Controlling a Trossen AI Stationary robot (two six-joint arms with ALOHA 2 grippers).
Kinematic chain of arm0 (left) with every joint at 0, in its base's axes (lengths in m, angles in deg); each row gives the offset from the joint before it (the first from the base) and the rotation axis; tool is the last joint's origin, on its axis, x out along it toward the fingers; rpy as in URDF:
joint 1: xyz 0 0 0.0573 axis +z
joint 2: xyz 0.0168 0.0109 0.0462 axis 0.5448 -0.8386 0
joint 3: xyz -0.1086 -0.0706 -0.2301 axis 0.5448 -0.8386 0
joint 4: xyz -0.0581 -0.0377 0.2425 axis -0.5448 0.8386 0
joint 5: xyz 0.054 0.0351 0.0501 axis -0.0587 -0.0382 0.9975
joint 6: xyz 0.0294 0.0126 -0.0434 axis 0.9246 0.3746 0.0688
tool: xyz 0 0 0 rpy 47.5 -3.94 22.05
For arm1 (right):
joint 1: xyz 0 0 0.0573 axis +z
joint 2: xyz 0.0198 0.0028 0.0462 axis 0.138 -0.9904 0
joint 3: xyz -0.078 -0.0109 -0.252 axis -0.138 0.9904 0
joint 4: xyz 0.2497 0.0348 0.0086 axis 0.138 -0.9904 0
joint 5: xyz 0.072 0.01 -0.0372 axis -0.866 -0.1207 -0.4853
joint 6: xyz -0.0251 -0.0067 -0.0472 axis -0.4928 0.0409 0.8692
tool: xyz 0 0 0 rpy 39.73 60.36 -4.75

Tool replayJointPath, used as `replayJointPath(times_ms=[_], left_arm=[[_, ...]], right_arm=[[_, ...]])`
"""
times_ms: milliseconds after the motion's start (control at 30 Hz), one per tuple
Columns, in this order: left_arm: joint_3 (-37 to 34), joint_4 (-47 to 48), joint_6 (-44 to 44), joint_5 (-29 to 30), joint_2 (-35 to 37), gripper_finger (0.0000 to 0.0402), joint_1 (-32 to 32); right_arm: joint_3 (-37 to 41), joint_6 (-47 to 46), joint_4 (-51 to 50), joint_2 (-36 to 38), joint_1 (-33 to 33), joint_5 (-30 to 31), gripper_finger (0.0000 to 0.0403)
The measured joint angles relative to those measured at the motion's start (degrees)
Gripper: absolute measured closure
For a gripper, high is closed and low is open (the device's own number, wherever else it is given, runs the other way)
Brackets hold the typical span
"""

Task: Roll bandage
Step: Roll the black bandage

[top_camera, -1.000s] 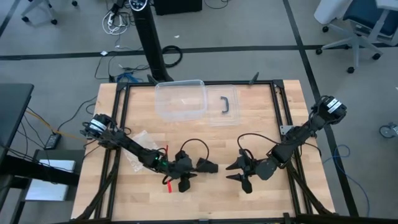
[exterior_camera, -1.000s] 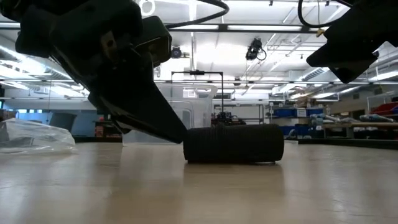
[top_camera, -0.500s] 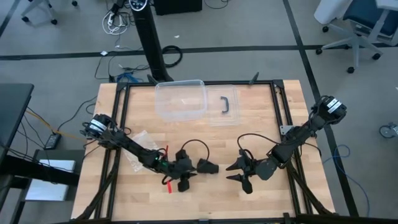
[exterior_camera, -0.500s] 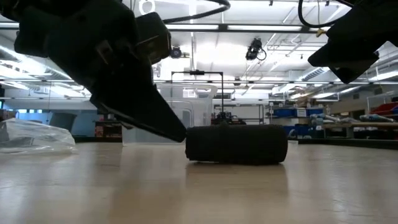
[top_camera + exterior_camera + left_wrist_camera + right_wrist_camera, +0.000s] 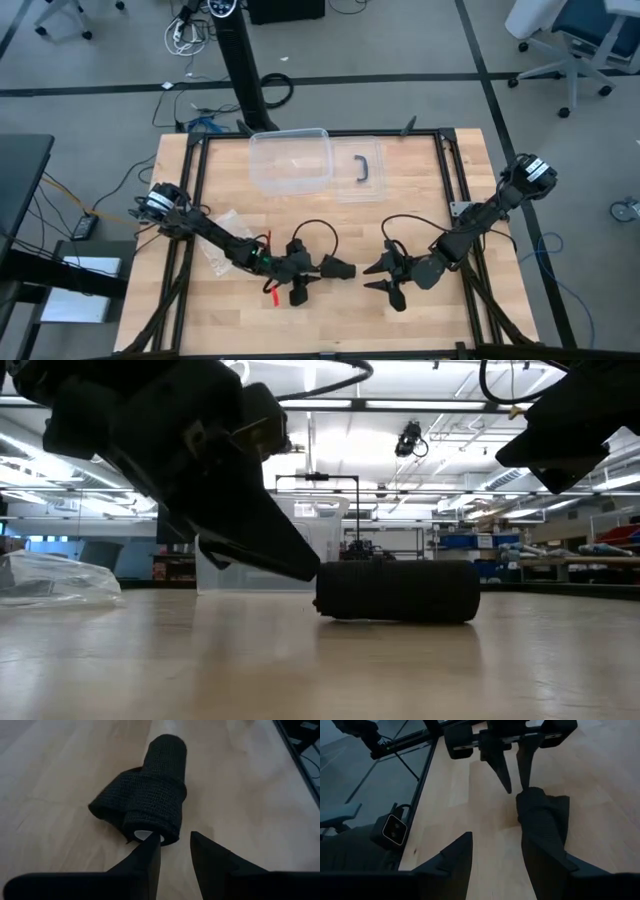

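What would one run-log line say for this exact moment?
left gripper: open, tips at bandage roll end | right gripper: open, apart from roll | roll: lying on table

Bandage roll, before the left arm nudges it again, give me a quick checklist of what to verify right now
1. Bandage rolled up, lying on the table: ok.
2. Left gripper at the roll's end, open, nothing gripped: ok.
3. Right gripper open, apart from the roll: ok.
4. Wrap tidy: not ok, outer layer bulges loose in the left wrist view.
5. Tail end tucked: cannot tell.
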Motion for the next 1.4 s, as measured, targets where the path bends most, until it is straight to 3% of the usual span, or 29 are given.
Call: replayJointPath(times_ms=[167, 433, 533, 700, 767, 1300, 1400], left_arm=[[0.0, 0.3, -0.9, -0.2, -0.4, 0.0291, 0.3], [0.0, -1.1, -1.1, -0.4, -2.6, 0.0291, 0.4], [0.0, -2.0, -1.6, -0.9, -3.2, 0.0291, 0.4], [0.0, -3.5, -0.7, -1.1, -3.2, 0.0291, 0.4], [0.0, -4.0, -0.7, -1.1, -3.2, 0.0291, 0.4], [-0.1, -6.1, 0.9, -0.8, -3.2, 0.0291, 1.4], [-0.1, -6.6, 0.9, -0.5, -3.2, 0.0307, 1.4]], right_arm=[[0.1, -5.0, -4.7, -0.4, -0.7, 0.1, 0.0233], [2.6, -9.4, 1.7, -9.8, -1.7, -1.0, 0.0254], [2.6, -9.2, 5.2, -13.0, -2.3, -1.0, 0.0287], [2.4, -9.4, 7.3, -16.7, -3.6, 0.8, 0.0379], [2.4, -8.7, 9.4, -17.6, -3.7, 1.3, 0.0395], [2.4, -3.4, 17.2, -17.9, -5.0, -0.8, 0.0401], [2.4, -3.1, 17.5, -17.9, -5.0, -1.1, 0.0401]])
